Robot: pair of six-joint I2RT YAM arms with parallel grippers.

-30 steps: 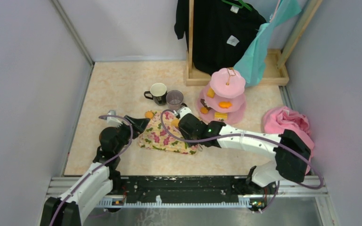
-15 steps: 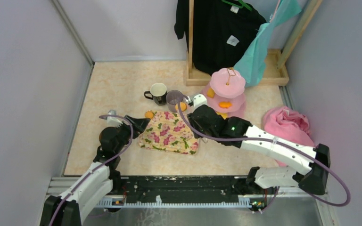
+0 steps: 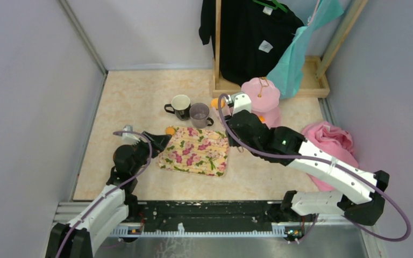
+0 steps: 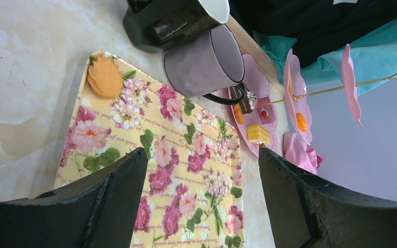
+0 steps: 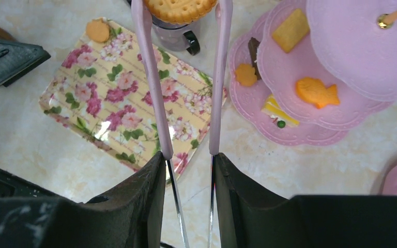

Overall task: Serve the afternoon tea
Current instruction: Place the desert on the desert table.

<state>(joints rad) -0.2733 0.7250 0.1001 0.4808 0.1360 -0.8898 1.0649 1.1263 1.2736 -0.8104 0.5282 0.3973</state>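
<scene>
The right gripper [image 5: 188,173] is clenched on pink tongs [image 5: 152,88], which pinch a round cookie [image 5: 180,9] so it won't break; the cookie hangs just beside the stand [image 5: 341,67], probably bound for a tier; the left gripper [image 4: 201,170] rests wide open at the tray's [image 4: 186,155] left edge, holding nothing.

Left arm [image 3: 103,207] is bent and low on its own side, with the left hand [image 4: 201,155] pointing mostly right, jaws wide apart, gripping nothing. Right arm [image 3: 322,166] is stretched far forward and angled leftward, wrist tipped down. Right hand [image 5: 188,161] is partly closed, pinching pink tongs [image 5: 152,77].
</scene>
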